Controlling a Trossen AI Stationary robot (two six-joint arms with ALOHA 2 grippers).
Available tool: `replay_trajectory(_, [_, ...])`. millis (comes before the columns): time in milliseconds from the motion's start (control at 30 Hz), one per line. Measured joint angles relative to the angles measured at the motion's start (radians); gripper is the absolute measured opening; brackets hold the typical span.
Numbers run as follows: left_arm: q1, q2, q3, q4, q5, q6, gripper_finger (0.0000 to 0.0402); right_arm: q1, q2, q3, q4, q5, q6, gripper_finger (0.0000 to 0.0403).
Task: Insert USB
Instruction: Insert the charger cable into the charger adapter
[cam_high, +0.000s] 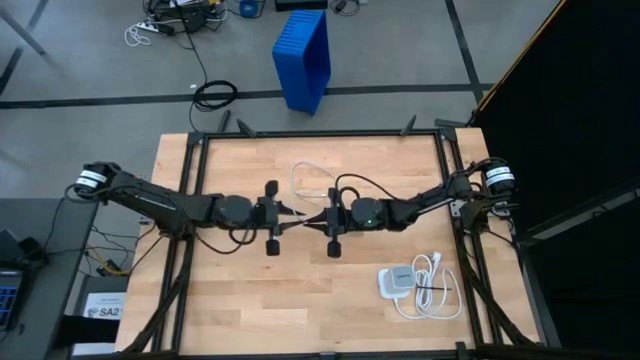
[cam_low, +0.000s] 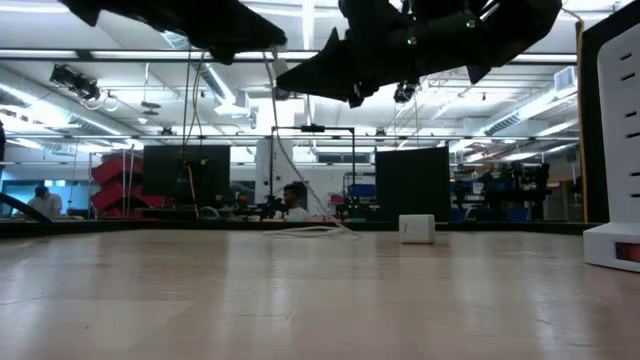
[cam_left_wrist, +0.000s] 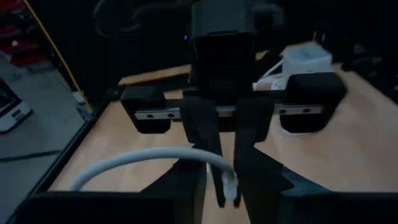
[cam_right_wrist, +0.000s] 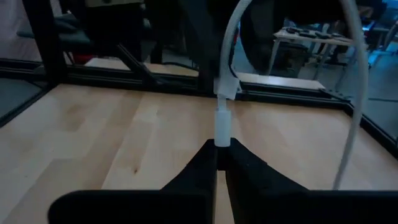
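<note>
The USB cable (cam_high: 305, 180) is thin, white and loosely looped; its loop (cam_low: 310, 231) lies on the table just beyond both grippers. One plug (cam_right_wrist: 221, 127) is raised off the table at mid-table. My right gripper (cam_high: 316, 218) (cam_right_wrist: 217, 149) is shut on that plug. My left gripper (cam_high: 296, 213) faces it tip to tip and is open. In the left wrist view its fingers stand on either side of the plug (cam_left_wrist: 230, 186) and of the right fingertips. I cannot see them touching the plug. My right gripper pinches the plug's free end (cam_right_wrist: 221, 142) between its two fingertips. It comes in level from the table's right. The plug sticks out past the fingertips, clear of the table. The cable (cam_right_wrist: 227, 56) runs on from it, slack, down to the loop on the table.
The upright white socket block (cam_high: 397, 280) with its thick white cord (cam_high: 432, 290) lies near the table's right near corner. Black frame rails (cam_high: 190, 200) edge the table. A blue bin (cam_high: 303, 55) stands on the floor beyond the far edge. Bare wood lies left and near.
</note>
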Motion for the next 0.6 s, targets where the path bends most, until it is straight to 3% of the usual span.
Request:
replay_trajectory(300, [0.017,-0.046,-0.202,0.375,0.035,0.005,0.0083,0.019,0.000,0.000,0.124,-0.006,0.001,0.0000])
replay_trajectory(600, [0.022,-0.027,-0.208,0.423,0.100,0.004,0.0088,0.017,0.000,0.000,0.127,-0.005,0.005,0.0000])
